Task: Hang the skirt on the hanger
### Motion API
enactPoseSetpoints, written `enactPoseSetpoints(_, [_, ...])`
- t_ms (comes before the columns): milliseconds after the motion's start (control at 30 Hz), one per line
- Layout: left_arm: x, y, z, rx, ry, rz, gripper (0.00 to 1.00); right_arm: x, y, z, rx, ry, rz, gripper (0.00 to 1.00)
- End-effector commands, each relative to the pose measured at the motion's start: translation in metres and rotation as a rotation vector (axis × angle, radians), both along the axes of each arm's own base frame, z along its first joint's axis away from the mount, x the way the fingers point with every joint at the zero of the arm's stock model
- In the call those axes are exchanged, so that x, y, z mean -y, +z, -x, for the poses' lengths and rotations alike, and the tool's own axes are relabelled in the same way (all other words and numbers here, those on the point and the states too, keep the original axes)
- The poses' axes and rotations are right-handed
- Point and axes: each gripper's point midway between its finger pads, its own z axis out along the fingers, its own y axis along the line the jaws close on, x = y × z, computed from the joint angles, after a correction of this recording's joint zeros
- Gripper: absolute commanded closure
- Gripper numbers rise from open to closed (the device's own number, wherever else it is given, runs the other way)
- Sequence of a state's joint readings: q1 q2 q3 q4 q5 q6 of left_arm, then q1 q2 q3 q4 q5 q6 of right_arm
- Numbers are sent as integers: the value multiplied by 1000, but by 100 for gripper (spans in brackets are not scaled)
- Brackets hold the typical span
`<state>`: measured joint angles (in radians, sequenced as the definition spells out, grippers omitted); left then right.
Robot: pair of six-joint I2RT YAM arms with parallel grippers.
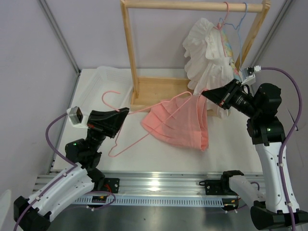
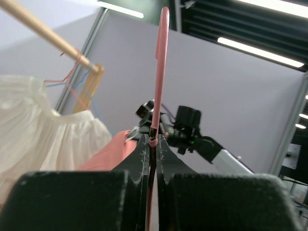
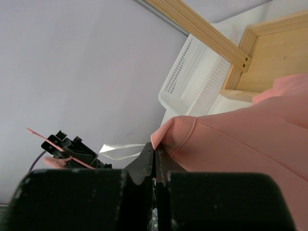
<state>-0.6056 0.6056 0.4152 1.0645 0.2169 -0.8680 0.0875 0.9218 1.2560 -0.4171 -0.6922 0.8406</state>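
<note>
The salmon-pink pleated skirt (image 1: 178, 124) hangs in the air above the table's middle, partly threaded on the thin pink hanger (image 1: 144, 137). My left gripper (image 1: 126, 112) is shut on the hanger's wire near its hook; in the left wrist view the wire (image 2: 161, 67) runs up from between the jaws. My right gripper (image 1: 204, 94) is shut on the skirt's upper right corner; in the right wrist view the waistband edge (image 3: 175, 132) sits at the jaws' tips.
A wooden garment rack (image 1: 144, 53) stands behind, with a white ruffled garment (image 1: 204, 53) on a pink hanger and a pastel garment on a blue hanger (image 1: 240, 24). A white basket (image 1: 113, 77) lies at the back left.
</note>
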Motion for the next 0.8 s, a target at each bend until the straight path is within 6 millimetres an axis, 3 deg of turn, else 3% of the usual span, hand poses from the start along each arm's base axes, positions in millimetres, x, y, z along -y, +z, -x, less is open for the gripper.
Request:
enactPoseSetpoints(0, [2,-11,-18,-55,61,-41,100,5,27,1,116,-48,-22,100])
enactPoseSetpoints(233, [14,-18,-25,-92,12,-47,100,3,28,6,163,-103,10,100])
enactPoseSetpoints(433, [21,-26,-30,-131,22,-77,100,-13,21,3,203,-166,88,100])
enactPoseSetpoints(600, [21,-26,-28,-143,14,-77,100,-5,21,0,243,-301,150,100])
enactPoseSetpoints(767, [18,-31,-30,-148,54,-104,100,-7,16,-3,252,-306,172,100])
